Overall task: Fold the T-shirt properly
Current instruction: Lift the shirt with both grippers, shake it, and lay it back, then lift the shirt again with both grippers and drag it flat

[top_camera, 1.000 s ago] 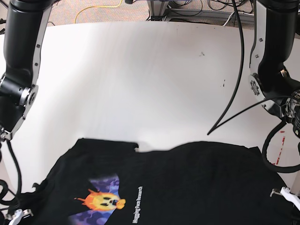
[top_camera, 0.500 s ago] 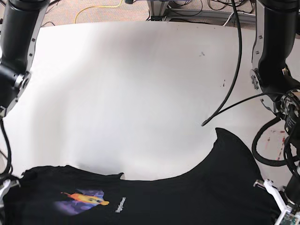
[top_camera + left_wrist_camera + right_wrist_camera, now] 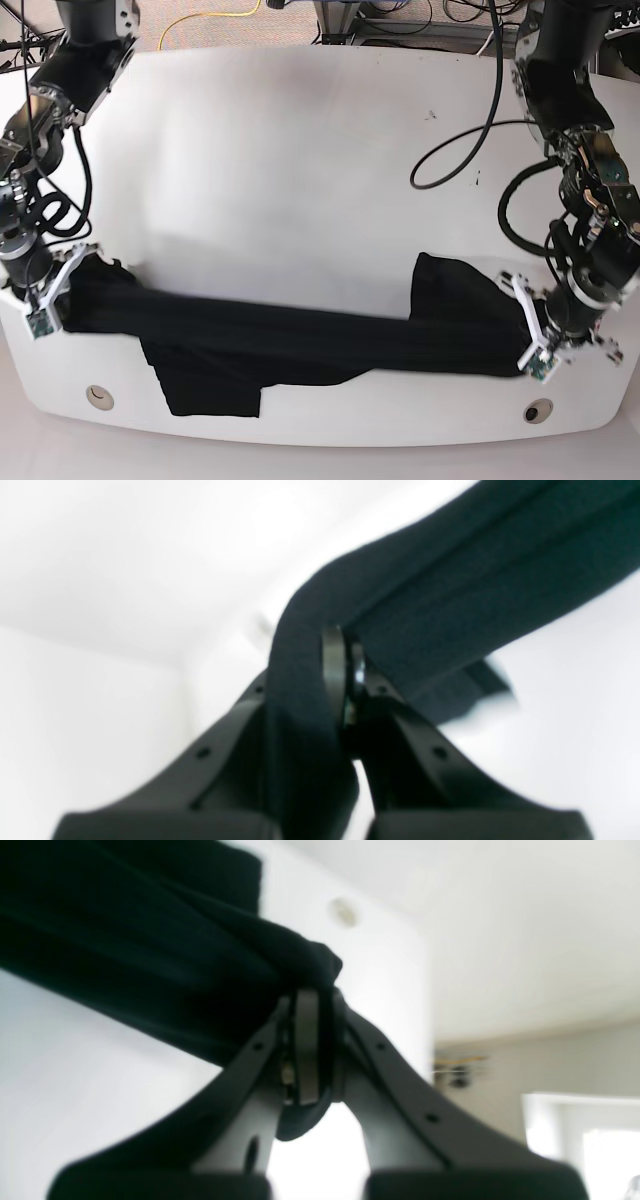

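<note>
Surface: we are working over a white table (image 3: 300, 170) with rounded corners; loose cables (image 3: 480, 130) are trailing across its far right part.
Shirt: we are holding the T-shirt (image 3: 300, 335) stretched as a dark band along the near edge of the table, between our two arms; a flap is hanging down toward the near left, and another fold is rising near the right end. Its print is not showing.
Left gripper (image 3: 345, 680): we are pinching it tight on a bunched edge of the T-shirt, with cloth wrapping over one finger, at the base view's right end of the band.
Right gripper (image 3: 312, 1040): we are clamping it on the other gathered end of the cloth, jaws pressed together on the fabric.
</note>
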`<state>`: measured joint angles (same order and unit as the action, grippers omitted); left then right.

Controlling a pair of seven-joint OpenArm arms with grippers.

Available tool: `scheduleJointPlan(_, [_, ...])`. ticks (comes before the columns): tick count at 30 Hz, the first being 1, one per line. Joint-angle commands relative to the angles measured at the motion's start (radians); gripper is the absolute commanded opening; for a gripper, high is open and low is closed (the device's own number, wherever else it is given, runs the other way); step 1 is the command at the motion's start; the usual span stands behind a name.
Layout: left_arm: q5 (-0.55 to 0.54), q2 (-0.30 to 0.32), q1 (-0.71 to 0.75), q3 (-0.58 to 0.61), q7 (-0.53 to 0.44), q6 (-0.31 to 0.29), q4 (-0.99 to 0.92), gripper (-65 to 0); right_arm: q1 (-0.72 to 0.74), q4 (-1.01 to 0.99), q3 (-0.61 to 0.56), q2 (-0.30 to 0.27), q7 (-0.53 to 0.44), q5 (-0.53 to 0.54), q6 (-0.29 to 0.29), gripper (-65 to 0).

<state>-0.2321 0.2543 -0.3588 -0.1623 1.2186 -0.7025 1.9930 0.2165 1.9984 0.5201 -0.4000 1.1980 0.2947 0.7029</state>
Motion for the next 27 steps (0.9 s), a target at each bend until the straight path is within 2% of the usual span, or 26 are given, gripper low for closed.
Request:
scheduleJointPlan(1, [0.021,0.012,0.083,-0.009,-0.001,0.004,0.013,-63.7,-0.085,0.014,0.042,0.008,-0.042,-0.024,-0.005,-64.8])
scheduleJointPlan(7, [0.020,0.033,0.314,-0.009,-0.001,0.004,0.013,-63.7,-0.283,0.011,0.050,0.069,-0.162,-0.027,-0.005,-64.8])
scheduleJointPlan(15, [0.024,0.040,0.530,-0.050,-0.003,0.004,0.009,-63.7,-0.444,0.011,0.054,0.126,-0.177,-0.030,-0.005,-64.8])
scheduleJointPlan(27, [0.020,0.073,0.627,-0.087,-0.003,0.004,0.009,-63.9,-0.513,0.011,0.050,0.132,-0.177,-0.025,-0.005,-64.8])
